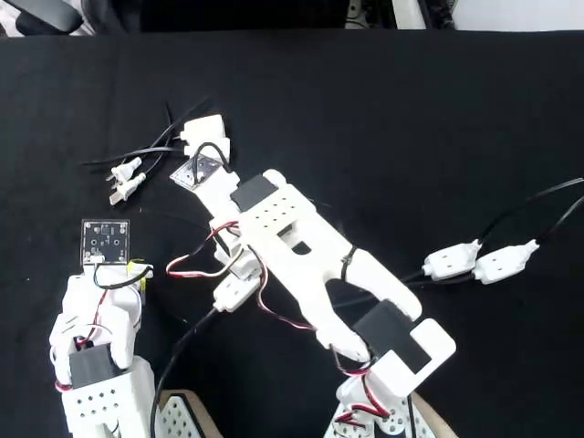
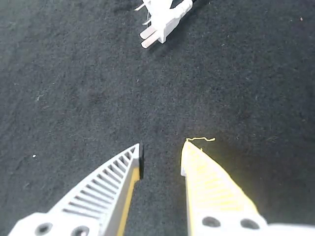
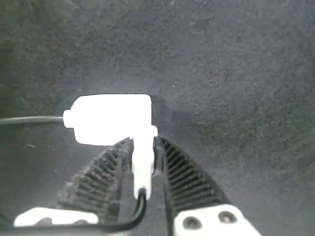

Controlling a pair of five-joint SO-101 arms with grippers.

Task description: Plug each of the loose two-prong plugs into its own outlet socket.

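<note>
No readable text, labels, numbers anywhere.

Left claw [image 2: 160,152] is hanging open over bare worktop [image 2: 74,88]. Lane straight ahead of it is running free up to the loose plugs [image 2: 167,22]. Off to the left claw's right, the right arm [image 1: 292,237] is lying slantwise across the worktop, closing that side. Right claw [image 3: 145,142] is gripping a plug [image 3: 141,167] seated in an outlet socket [image 3: 110,120], which is blocking straight ahead. Black cables [image 1: 137,153] are cluttering the space behind the loose plugs. Beyond the socket, worktop is lying open.
</note>
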